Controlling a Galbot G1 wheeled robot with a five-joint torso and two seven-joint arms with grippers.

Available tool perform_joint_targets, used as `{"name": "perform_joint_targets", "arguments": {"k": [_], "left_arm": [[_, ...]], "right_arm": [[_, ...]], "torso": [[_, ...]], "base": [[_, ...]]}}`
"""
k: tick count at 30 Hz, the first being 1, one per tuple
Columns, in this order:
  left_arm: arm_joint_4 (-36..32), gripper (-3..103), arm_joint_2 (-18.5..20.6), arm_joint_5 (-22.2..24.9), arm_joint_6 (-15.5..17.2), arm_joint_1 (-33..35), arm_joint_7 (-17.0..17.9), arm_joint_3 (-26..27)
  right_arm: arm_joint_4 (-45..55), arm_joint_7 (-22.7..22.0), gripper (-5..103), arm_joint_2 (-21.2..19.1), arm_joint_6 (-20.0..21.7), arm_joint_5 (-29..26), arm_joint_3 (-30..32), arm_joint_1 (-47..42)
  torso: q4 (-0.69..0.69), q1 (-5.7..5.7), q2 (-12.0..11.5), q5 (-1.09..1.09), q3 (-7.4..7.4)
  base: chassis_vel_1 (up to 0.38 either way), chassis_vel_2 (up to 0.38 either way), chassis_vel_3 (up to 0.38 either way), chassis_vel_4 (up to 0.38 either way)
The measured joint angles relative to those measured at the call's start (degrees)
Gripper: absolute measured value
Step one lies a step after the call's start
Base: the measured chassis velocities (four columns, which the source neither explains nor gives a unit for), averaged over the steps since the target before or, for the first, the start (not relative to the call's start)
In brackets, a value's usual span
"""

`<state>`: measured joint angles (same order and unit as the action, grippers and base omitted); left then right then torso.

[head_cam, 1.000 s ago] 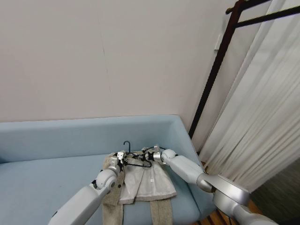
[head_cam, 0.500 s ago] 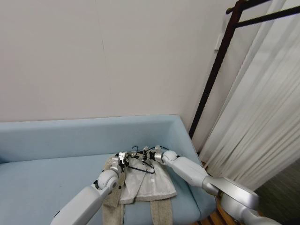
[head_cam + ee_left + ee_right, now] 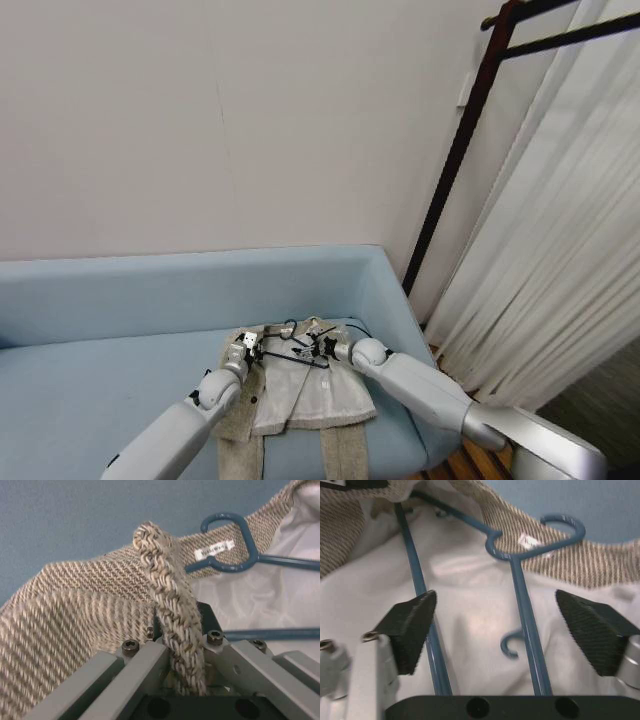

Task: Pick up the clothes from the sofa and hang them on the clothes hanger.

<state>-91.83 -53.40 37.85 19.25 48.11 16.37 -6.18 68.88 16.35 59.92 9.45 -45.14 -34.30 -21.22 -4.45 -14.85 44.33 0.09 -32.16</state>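
**Sofa, low centre of the frame:** A tweed jacket (image 3: 300,395) lies open on the pale blue sofa (image 3: 100,330), white lining up, with a dark blue hanger (image 3: 292,345) resting across its collar. The left gripper (image 3: 246,347), just left of the hanger, has its fingers (image 3: 130,670) pressed onto a thick woven edge of the jacket near the shoulder, and the fold is bunched up between them. The right gripper (image 3: 322,347), just right of the hanger, holds its fingers (image 3: 412,625) spread wide, pinching nothing.

From the right wrist, the hanger's two thin bars run lengthwise out from the palm, between the pads and across their closing line. One bar sits just beside a pad, and the hook lies beyond on the collar. By that layout the right arm appears better placed to take the hanger, though the bars look thin and lie flat against the lining. The dark clothes rack (image 3: 455,160) stands well apart at the upper right of the frame, past the sofa's end.
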Motion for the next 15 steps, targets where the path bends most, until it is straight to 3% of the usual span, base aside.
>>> {"name": "perform_joint_targets", "arguments": {"k": [4, 8, 11, 12, 15], "left_arm": [[-0.24, 0, 0.07, -0.06, -0.02, 0.2, -0.08, -0.41], [-0.58, 0, -0.24, -0.01, 0.0, -0.38, 0.05, -1.06], [-0.87, 0, -0.27, 0.12, 0.05, -0.44, 0.14, -1.27], [-1.11, 0, -0.29, 0.19, 0.06, -0.45, 0.19, -1.39], [-1.21, 0, -0.34, 0.23, 0.07, -0.44, 0.23, -1.52]], "right_arm": [[-0.39, 0.5, 65, -0.41, 0.0, 0.0, 0.36, -0.7], [-1.96, 1.43, 43, -0.71, 0.0, 0.22, 0.52, -0.77], [-2.49, 2.11, 37, -1.11, 0.0, 0.37, 0.5, -0.76], [-2.77, 2.77, 28, -1.56, 0.0, 0.59, 0.22, -0.63], [-2.98, 3.27, 25, -1.91, 0.05, 0.91, -0.18, -0.33]], "torso": [[-0.01, 0.0, 0.0, 0.0, 0.0], [-0.01, 0.0, 0.0, 0.0, 0.0], [-0.01, -0.01, 0.0, 0.0, 0.0], [-0.02, 0.0, 0.0, 0.0, 0.0], [-0.02, 0.0, 0.0, 0.0, 0.0]], "base": [[0.0, 0.0, 0.0, 0.0], [0.0, 0.0, 0.0, 0.0], [0.0, 0.0, 0.0, 0.0], [0.0, 0.0, 0.0, 0.0], [0.0, 0.0, 0.0, 0.0]]}}
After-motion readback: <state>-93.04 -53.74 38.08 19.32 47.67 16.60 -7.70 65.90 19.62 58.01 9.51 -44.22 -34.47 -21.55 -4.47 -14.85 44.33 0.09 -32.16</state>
